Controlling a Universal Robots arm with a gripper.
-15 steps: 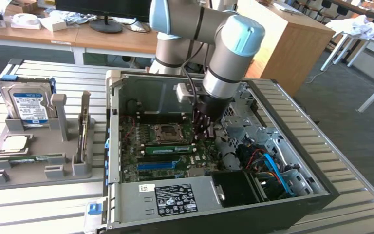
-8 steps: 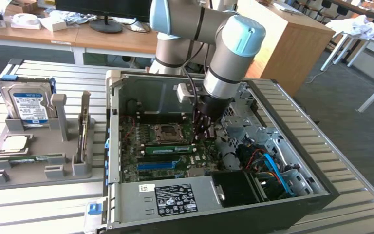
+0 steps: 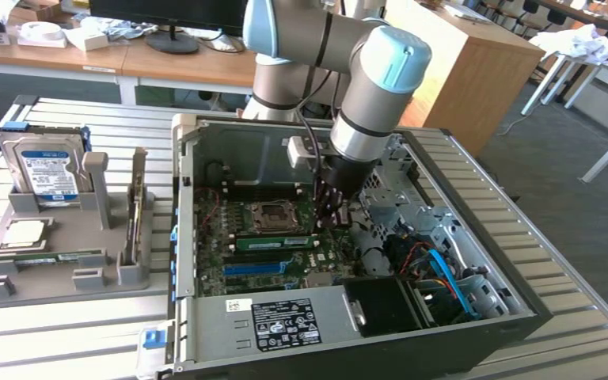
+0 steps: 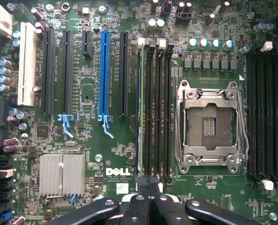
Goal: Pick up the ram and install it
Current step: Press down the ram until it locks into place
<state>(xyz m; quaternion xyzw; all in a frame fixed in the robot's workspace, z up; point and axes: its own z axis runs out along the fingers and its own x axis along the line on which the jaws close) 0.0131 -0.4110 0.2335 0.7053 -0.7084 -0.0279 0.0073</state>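
The ram [image 3: 272, 241], a long green stick, stands on edge in a memory slot of the motherboard, just beside the open processor socket [image 3: 272, 215]. In the wrist view the ram [image 4: 139, 112] shows edge-on as a thin strip in the outermost of the dark slots. My gripper [image 3: 331, 224] reaches down inside the computer case, directly over the end of that stick. Its black fingers [image 4: 138, 206] are pressed together, so the gripper [image 4: 149, 187] is shut, and I see nothing clamped between them.
A grey tray [image 3: 61, 281] on the exterior view's left holds a blue-labelled hard drive [image 3: 38, 170], a silver processor chip [image 3: 24, 231] and another green stick [image 3: 45, 257]. The case walls [image 3: 183, 237], cables [image 3: 442, 269] and drive cage surround the arm. A blue slot [image 4: 104, 70] lies nearby.
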